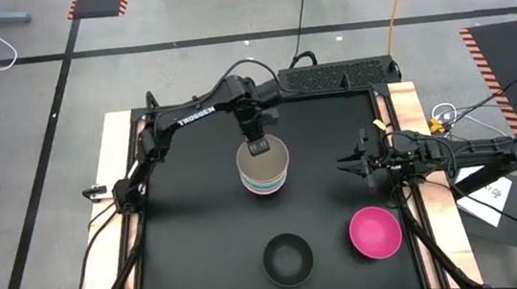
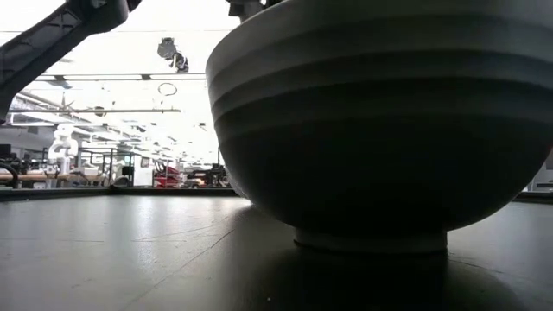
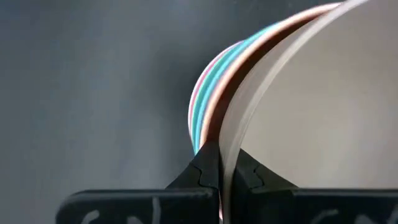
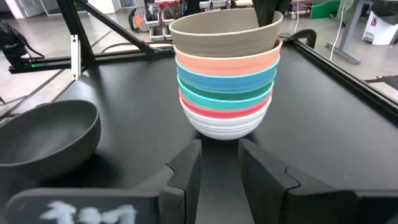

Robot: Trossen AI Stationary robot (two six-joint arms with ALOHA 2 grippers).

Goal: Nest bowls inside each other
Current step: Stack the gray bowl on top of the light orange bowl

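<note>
A stack of bowls (image 1: 263,170) stands mid-table: white at the bottom, then red-pink, turquoise, blue and orange, with a tan bowl (image 4: 224,34) on top. My left gripper (image 1: 259,147) is above the stack's far side, shut on the tan bowl. A black bowl (image 1: 287,259) and a magenta bowl (image 1: 375,231) stand apart on their bases near the front edge. The black bowl (image 2: 371,130) fills the low view. My right gripper (image 1: 352,165) waits open to the right of the stack, level, with nothing between its fingers (image 4: 186,165). My left gripper pinches the tan bowl's rim (image 3: 225,155) on its far side, one finger (image 3: 249,171) inside the bowl and the other (image 3: 205,171) outside. The fingers come from above, pointing steeply down. The tan bowl sits slightly tilted in the orange bowl (image 4: 227,61) at the top of the stack.
The black mat (image 1: 200,228) lies bare to the left of the stack. Wooden table edges (image 1: 113,179) frame the mat. A black perforated panel (image 1: 338,75) lies along the far edge. Cables and papers lie beyond the right edge.
</note>
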